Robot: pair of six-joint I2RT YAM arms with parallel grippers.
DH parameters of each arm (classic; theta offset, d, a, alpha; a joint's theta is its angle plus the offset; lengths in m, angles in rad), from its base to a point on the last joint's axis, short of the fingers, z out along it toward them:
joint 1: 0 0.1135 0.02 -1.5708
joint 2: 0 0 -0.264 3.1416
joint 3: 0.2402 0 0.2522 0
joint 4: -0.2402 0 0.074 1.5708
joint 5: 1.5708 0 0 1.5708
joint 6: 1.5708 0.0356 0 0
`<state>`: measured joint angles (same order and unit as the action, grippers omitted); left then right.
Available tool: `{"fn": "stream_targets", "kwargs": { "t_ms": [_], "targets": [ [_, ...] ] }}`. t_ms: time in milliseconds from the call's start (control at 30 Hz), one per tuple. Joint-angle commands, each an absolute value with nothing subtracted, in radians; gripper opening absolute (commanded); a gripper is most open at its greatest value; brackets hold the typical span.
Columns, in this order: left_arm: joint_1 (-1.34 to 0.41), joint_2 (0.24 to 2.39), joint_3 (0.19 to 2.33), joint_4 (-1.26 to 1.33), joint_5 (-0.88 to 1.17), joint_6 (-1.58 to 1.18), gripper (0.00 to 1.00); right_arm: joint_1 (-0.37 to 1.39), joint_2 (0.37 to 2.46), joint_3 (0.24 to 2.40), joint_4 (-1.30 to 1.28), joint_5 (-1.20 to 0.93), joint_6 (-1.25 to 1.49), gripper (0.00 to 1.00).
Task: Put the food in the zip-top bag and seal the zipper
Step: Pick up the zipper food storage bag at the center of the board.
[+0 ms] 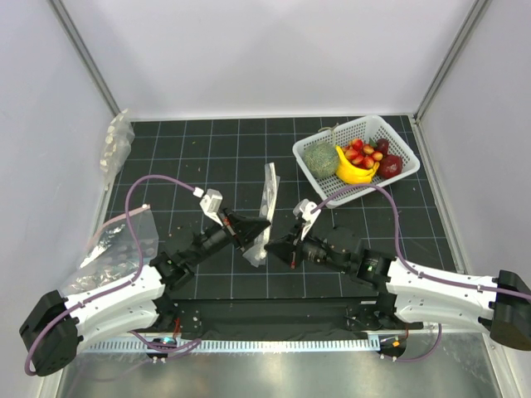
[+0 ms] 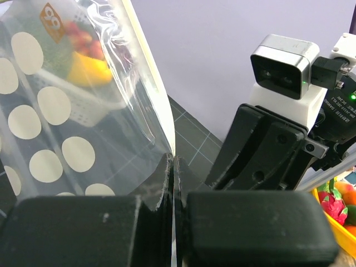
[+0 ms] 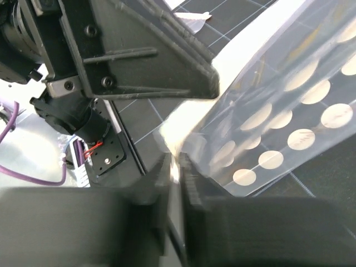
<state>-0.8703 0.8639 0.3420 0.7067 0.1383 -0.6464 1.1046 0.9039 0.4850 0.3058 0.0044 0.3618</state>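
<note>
The left hand [image 2: 173, 186] is shut tight on the edge of the zip-top bag [image 2: 67, 111], & the right hand [image 3: 177, 172] pinches the same bag from the other side. The bag is held up off the bench [image 1: 199, 149], approx in the middle. The food [image 1: 363, 153] sits in the white basket [image 1: 375, 122] far right w/ a banana [image 1: 355, 174] & a green veg [image 1: 320, 157], well apart from the bag

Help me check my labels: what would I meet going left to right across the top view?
Plain clear plastic bag, dotted clear plastic zip-top bag, round green vegetable, yellow banana, dark red fruit.
</note>
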Motion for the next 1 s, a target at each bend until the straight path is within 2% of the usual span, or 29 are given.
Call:
{"fn": "stream_targets", "kwargs": {
  "t_ms": [0, 167, 233, 767, 967],
  "targets": [
    [-0.876, 0.853, 0.348, 0.726, 0.138, -0.635, 0.00, 1.100, 0.908, 0.503, 0.380, 0.048, 0.364, 0.25],
    [-0.876, 0.856, 0.350, 0.729, 0.149, -0.644, 0.00, 1.100, 0.913, 0.494, 0.403, 0.023, 0.356, 0.45],
    [-0.876, 0.859, 0.350, 0.732, 0.153, -0.647, 0.00, 1.100, 0.902, 0.489, 0.410, 0.026, 0.354, 0.48],
    [-0.876, 0.957, 0.356, 0.836, 0.206, -0.718, 0.00, 1.100, 0.934, 0.491, 0.434, -0.005, 0.353, 0.49],
    [-0.876, 0.905, 0.334, 0.848, 0.195, -0.722, 0.00, 1.100, 0.959, 0.497, 0.420, 0.083, 0.364, 0.45]
  ]
}}
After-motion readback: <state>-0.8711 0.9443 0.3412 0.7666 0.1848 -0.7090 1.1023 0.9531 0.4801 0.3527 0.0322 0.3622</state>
